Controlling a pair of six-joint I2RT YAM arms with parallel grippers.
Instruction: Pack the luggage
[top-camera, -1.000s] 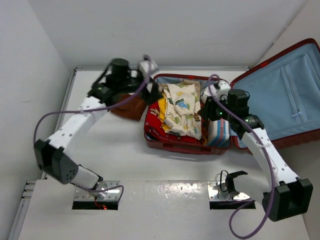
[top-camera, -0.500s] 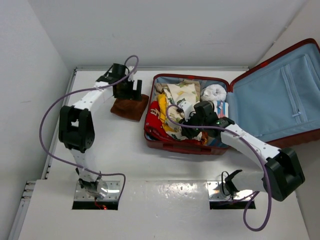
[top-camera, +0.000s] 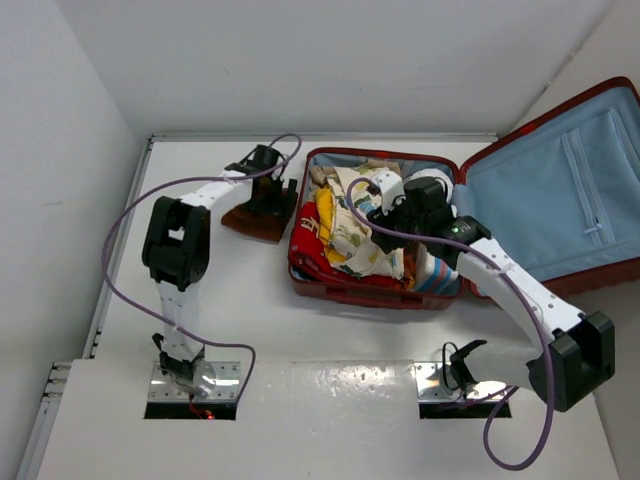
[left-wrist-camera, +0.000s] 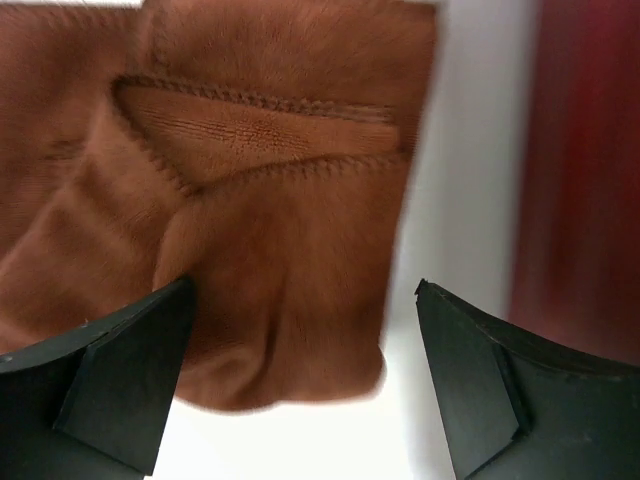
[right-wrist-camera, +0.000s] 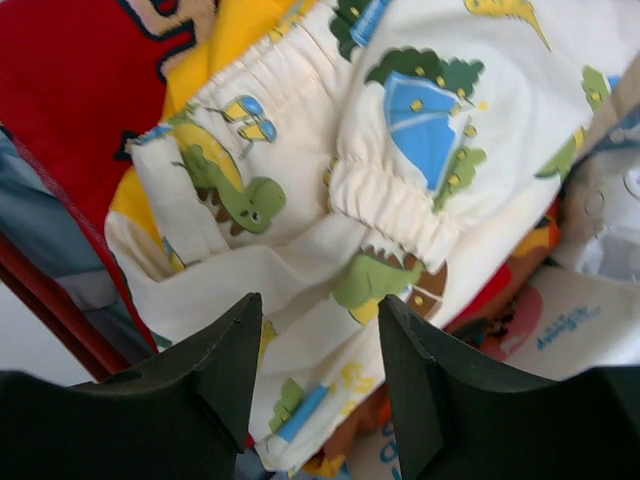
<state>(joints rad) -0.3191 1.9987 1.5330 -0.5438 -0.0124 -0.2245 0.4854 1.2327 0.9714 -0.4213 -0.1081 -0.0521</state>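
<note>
Red luggage (top-camera: 545, 200) lies open, holding dinosaur-print cloth (top-camera: 352, 225).

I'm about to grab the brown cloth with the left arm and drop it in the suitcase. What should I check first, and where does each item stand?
1. The left gripper is open: ok.
2. The brown cloth sits under it, between the finger lines: ok.
3. The luggage has its lid open: ok.
4. The right gripper holds nothing, jaws apart: ok.
5. The right gripper is clear of the luggage opening: not ok, it hangs over the dinosaur-print cloth.
6. Room left inside for the brown cloth: cannot tell.
</note>
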